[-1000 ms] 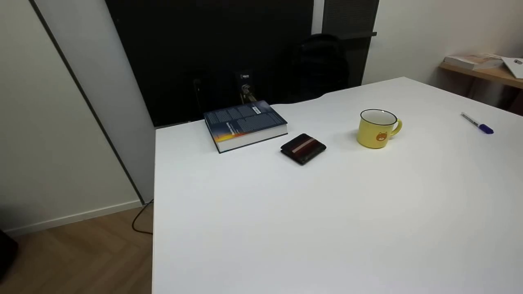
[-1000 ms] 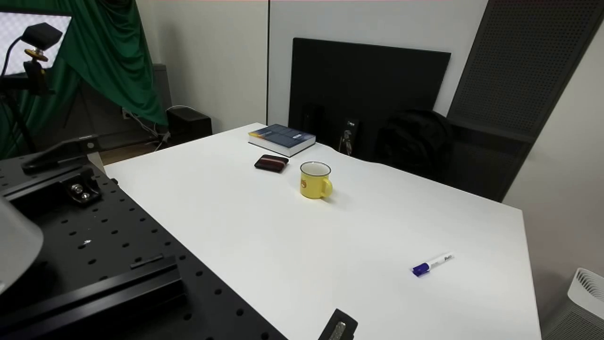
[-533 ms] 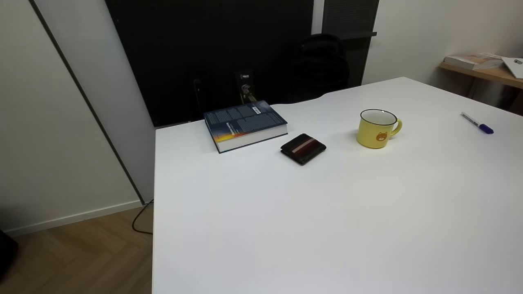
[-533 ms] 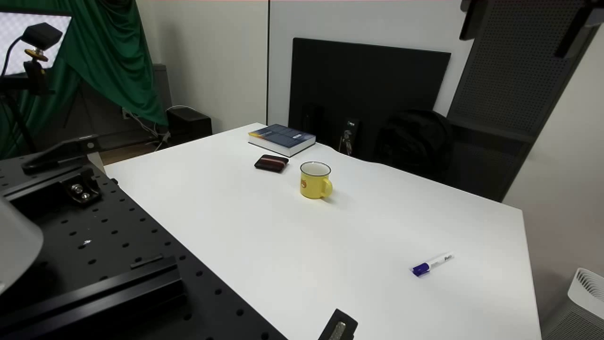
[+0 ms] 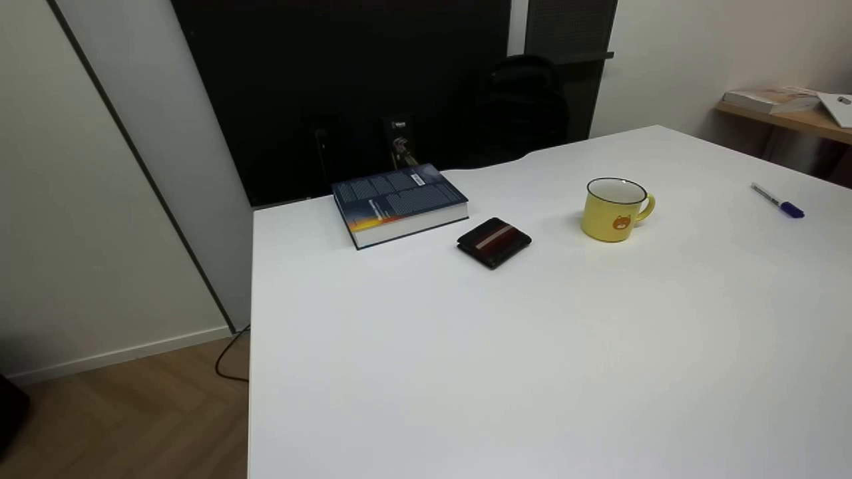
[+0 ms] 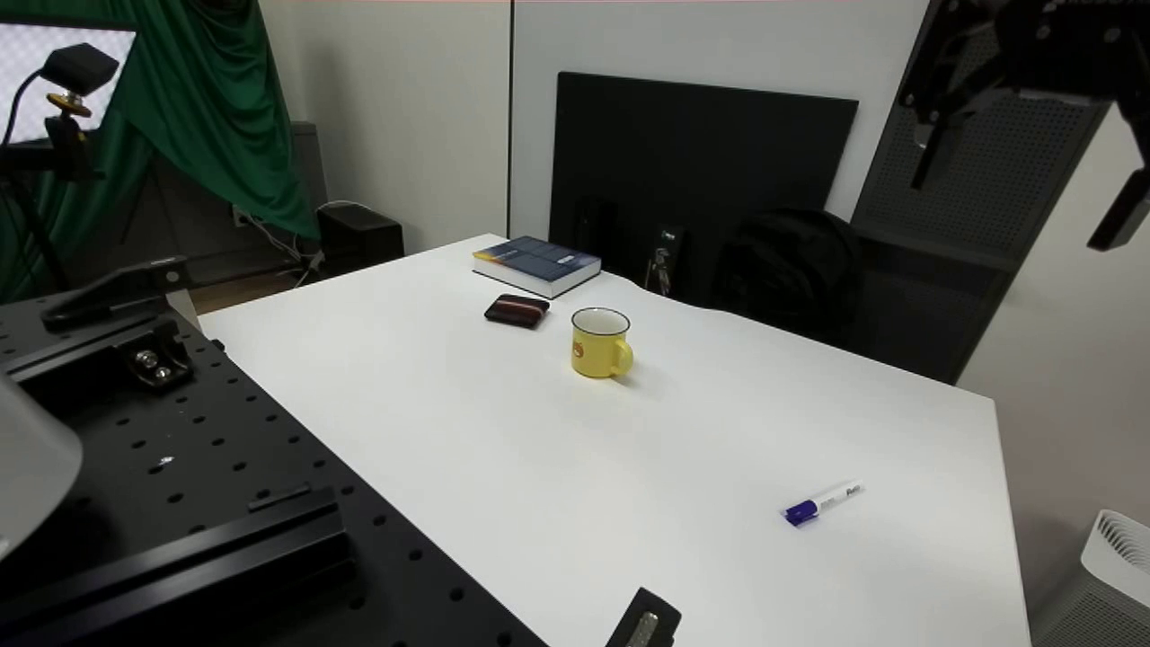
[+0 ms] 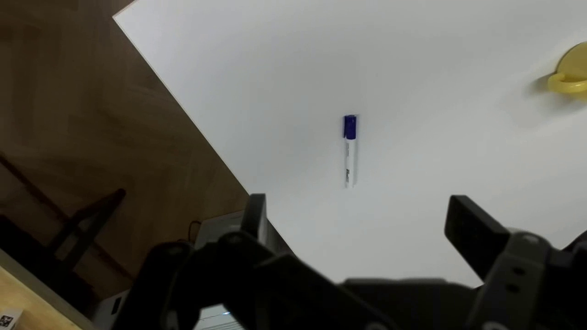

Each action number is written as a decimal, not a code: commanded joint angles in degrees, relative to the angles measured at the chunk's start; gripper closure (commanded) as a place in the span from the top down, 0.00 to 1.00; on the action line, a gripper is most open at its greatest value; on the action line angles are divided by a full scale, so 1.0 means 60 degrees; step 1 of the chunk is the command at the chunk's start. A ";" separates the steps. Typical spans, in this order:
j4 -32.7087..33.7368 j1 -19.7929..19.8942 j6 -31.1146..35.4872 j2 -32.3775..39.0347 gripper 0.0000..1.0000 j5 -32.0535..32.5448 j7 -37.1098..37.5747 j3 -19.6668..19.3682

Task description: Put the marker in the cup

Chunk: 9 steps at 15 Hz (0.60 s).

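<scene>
The marker, a thin white stick with a dark blue cap, lies flat on the white table in both exterior views. It also shows in the wrist view. The cup, a short yellow mug with a dark rim and side handle, stands upright in both exterior views. Only its handle side shows at the right edge of the wrist view. My gripper hangs high above the table at the top right of an exterior view. In the wrist view the gripper is wide open and empty, with the marker ahead between its finger lines.
A dark folded wallet lies left of the cup, and a thick blue book lies beyond it. A black perforated plate borders the table. The table's edge and corner show left of the marker in the wrist view.
My gripper has come into an exterior view from the top right and moved lower, its fingers staying apart. The marker, cup, wallet and book have not moved.
</scene>
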<state>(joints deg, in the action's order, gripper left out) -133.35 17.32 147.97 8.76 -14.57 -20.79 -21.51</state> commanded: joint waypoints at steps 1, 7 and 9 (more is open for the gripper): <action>0.0643 0.0491 -0.0162 0.0634 1.00 0.0017 0.0340 0.0361; 0.0424 0.0689 -0.0057 0.0582 1.00 0.0157 0.0240 0.0521; 0.0440 0.0687 -0.0064 0.0582 1.00 0.0155 0.0253 0.0530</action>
<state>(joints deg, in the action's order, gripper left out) -130.67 19.77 147.58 12.47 -14.49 -19.93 -20.00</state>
